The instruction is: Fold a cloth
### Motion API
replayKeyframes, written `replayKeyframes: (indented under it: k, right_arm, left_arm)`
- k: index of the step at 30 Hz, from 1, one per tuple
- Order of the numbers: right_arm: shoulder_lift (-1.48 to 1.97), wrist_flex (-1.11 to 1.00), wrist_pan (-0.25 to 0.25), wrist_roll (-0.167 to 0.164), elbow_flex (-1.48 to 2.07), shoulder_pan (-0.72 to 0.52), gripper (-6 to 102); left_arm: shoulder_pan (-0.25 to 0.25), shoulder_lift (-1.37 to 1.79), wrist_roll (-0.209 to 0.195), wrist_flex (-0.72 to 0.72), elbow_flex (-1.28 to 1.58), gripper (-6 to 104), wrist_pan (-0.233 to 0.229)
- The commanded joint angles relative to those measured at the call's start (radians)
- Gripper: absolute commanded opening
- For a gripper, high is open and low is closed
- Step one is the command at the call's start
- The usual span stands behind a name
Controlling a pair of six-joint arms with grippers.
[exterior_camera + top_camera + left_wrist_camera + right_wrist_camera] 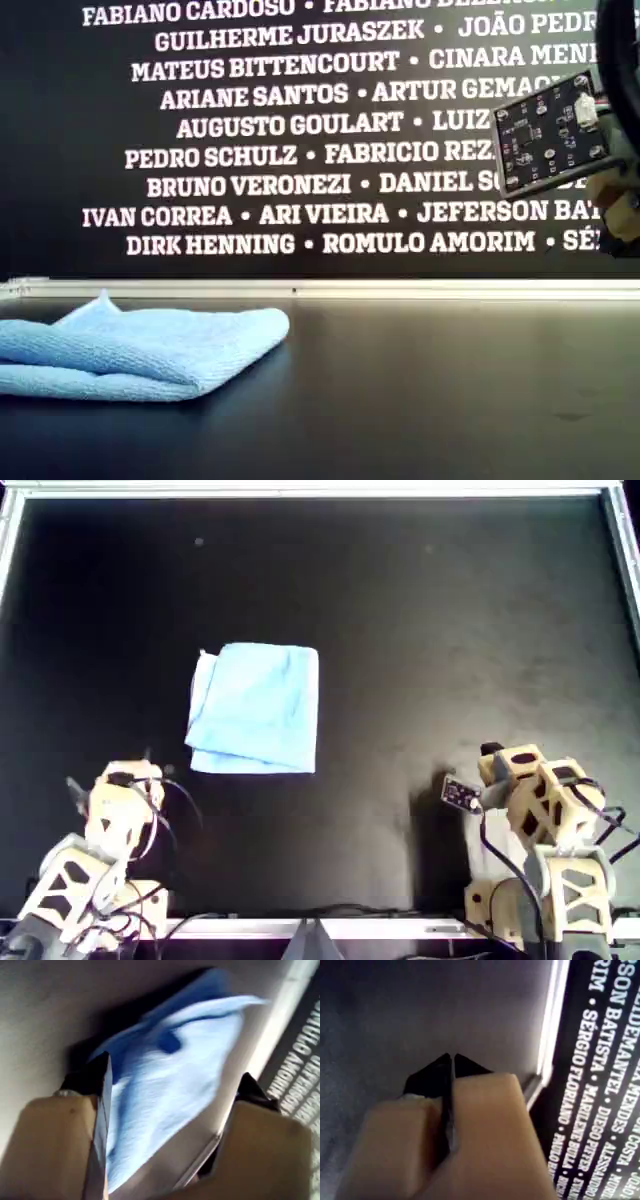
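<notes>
Seen from overhead, two beige six-joint arms are drawn back at the near edge of the black worktop (420, 630), apart from the thin light blue folded cloth (255, 708), which lies as a rough rectangle left of centre.

In the exterior view, the cloth (140, 350) rests flat in soft layers at the left.

In the first wrist view, my first pincer (172, 1090) is spread wide and released, with the cloth (170, 1080) seen beyond it.

In the second wrist view, my second pincer (452, 1062) is clenched on nothing above bare worktop.

The cloth (255, 708), light blue, is seen folded into a layered rectangle, lying flat on the black table (450, 630).
</notes>
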Motion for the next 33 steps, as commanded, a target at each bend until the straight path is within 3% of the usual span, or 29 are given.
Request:
replayKeyframes:
  k: [1, 14, 19, 23, 25, 30, 33]
  right_arm:
    - [0.04, 0.017, 0.003, -0.005, 0.011, 0.009, 0]
    - [0.038, 0.017, 0.005, -0.005, 0.011, 0.014, 0]
    - [0.038, 0.055, 0.009, -0.005, 0.011, 0.006, 0]
    - [0.038, 0.153, 0.046, -0.005, 0.011, 0.011, 0]
    - [0.038, 0.16, 0.066, -0.005, 0.011, 0.011, 0]
    - [0.038, 0.172, 0.078, -0.005, 0.011, 0.011, 0]
    - [0.037, 0.172, 0.078, -0.005, 0.011, 0.011, 0]
  left_arm:
    - [0.029, 0.023, -0.041, 0.052, -0.012, 88, 0.023]
    - [0.166, 0.04, -0.029, 0.058, -0.014, 88, 0.008]
    - [0.172, 0.04, -0.026, 0.06, -0.014, 88, 0.008]
    - [0.172, 0.04, -0.023, 0.063, -0.014, 87, 0.006]
    - [0.172, 0.04, 0.003, 0.063, -0.014, 87, 0.006]
    - [0.172, 0.04, 0.115, 0.064, -0.012, 87, 0.006]
    - [0.172, 0.04, 0.11, 0.064, -0.012, 87, 0.006]
